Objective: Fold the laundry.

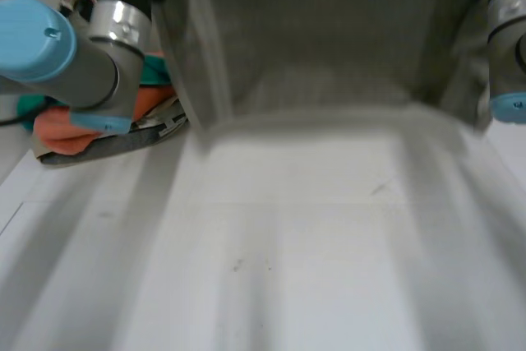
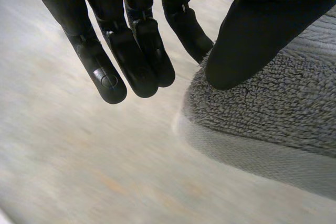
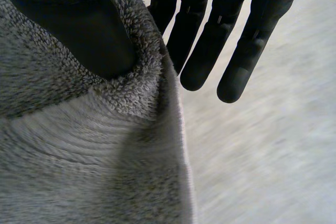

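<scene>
Now the grey towel [image 1: 329, 39] hangs across the top of the frame over the counter [image 1: 288, 244], left hand [image 2: 252, 30] and right hand [image 3: 68, 30] each pinching a corner between thumb and straight fingers [image 2: 142, 61], a shallow pinch that could slip and drop it.

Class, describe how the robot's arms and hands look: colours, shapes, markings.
The left arm and right arm: thick grey tubes with light-blue caps, a shiny metal ring on the left. The left hand and right hand: matte black, long segmented fingers with rounded tips; one left fingertip bears a small circle.
</scene>
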Motion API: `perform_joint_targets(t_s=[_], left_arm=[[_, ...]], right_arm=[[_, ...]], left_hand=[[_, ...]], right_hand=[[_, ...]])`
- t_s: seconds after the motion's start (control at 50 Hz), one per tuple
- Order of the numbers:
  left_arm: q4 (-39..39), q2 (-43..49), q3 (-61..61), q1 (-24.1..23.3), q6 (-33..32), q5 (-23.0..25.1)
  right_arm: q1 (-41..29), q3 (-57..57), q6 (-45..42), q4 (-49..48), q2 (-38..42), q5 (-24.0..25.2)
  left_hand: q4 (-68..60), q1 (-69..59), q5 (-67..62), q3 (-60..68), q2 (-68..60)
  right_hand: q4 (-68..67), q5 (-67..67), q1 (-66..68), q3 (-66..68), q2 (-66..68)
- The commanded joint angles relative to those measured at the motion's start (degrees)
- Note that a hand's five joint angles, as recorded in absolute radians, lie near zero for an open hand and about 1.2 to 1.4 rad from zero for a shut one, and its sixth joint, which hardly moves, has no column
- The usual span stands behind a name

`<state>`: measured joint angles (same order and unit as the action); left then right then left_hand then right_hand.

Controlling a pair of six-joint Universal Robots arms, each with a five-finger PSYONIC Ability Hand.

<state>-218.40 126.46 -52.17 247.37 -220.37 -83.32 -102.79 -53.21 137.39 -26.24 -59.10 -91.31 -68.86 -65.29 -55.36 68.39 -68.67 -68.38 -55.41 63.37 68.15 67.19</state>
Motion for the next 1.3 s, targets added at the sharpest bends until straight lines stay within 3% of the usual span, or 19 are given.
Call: perform_joint_targets(t_s=[0.02, 0.16, 0.36, 0.44, 0.46, 0.54, 0.64, 0.78, 0.9, 1.06, 1.24, 1.3], left_arm=[[-0.2, -1.7, -5.5, 0.0, 0.4, 0.1], [3.4, -1.9, -21.3, -0.2, 0.6, 0.3], [4.3, -1.9, -37.8, -1.0, 0.6, 0.0], [8.0, -5.5, -40.9, -1.0, 0.6, 0.0], [10.9, -7.5, -41.7, -1.1, 0.8, 0.2], [19.5, -11.2, -41.6, -1.2, 3.4, 0.2], [28.3, -13.9, -38.5, -0.5, 11.8, 0.2], [34.2, -13.1, -31.5, 1.5, 22.7, 0.1], [36.2, -6.8, -28.0, 2.6, 22.8, -0.1], [42.0, -5.1, -26.8, 2.5, 22.9, -0.2], [42.0, -0.5, -24.3, 1.7, 22.7, -0.6], [42.2, 2.4, -22.2, 1.7, 22.6, -2.8]], right_arm=[[-1.1, -9.5, 1.5, -5.1, -5.2, 1.8], [-1.4, -21.5, 2.5, 8.6, -4.7, 3.0], [-0.7, -28.9, 4.6, 13.5, 2.5, 3.3], [-0.8, -29.5, 4.6, 13.6, 2.3, 3.1], [-0.8, -29.6, 4.5, 13.6, 2.2, 3.1], [-0.9, -30.2, 4.3, 13.7, 1.9, 3.1], [-0.8, -31.8, 4.5, 13.7, 0.7, 3.2], [-0.9, -33.4, 4.7, 13.7, -0.5, 3.5], [-0.9, -33.6, 4.8, 13.7, -0.5, 3.5], [-0.7, -33.5, 4.8, 13.7, -0.5, 3.5], [-0.7, -33.4, 5.0, 13.7, -0.4, 3.5], [-0.9, -33.4, 5.2, 14.4, -0.4, 3.6]], left_hand=[[-11.1, -14.7, -14.6, 11.6, -11.3], [-11.1, -14.7, -14.6, 11.6, -11.3], [-10.3, -13.9, -13.8, 10.8, -10.5], [6.8, 3.2, 3.3, -6.3, 6.6], [17.3, 13.8, 13.8, -16.9, 17.1], [37.2, 33.7, 33.7, -36.8, 37.0], [46.0, 42.4, 42.5, -45.5, 45.8], [45.4, 41.8, 41.9, -44.9, 45.2], [40.2, 36.6, 36.7, -39.7, 40.0], [37.8, 34.2, 34.3, -37.3, 37.6], [37.1, 33.5, 33.6, -36.6, 36.9], [28.9, 25.3, 25.4, -28.4, 28.7]], right_hand=[[-11.6, -14.6, 16.6, 11.9, 12.8], [-11.6, -14.6, 16.6, 11.9, 12.8], [-11.6, -14.6, 16.6, 11.9, 12.8], [-11.6, -14.6, 16.6, 11.9, 12.8], [-11.6, -14.6, 16.6, 11.9, 12.8], [-11.6, -14.6, 16.6, 11.9, 12.8], [-11.6, -14.6, 16.6, 11.9, 12.8], [-11.6, -14.6, 16.6, 11.9, 12.8], [-11.6, -14.6, 16.6, 11.9, 12.8], [-11.6, -14.6, 16.6, 11.9, 12.8], [-11.6, -14.6, 16.6, 11.9, 12.8], [-11.6, -14.6, 16.6, 11.9, 12.8]])
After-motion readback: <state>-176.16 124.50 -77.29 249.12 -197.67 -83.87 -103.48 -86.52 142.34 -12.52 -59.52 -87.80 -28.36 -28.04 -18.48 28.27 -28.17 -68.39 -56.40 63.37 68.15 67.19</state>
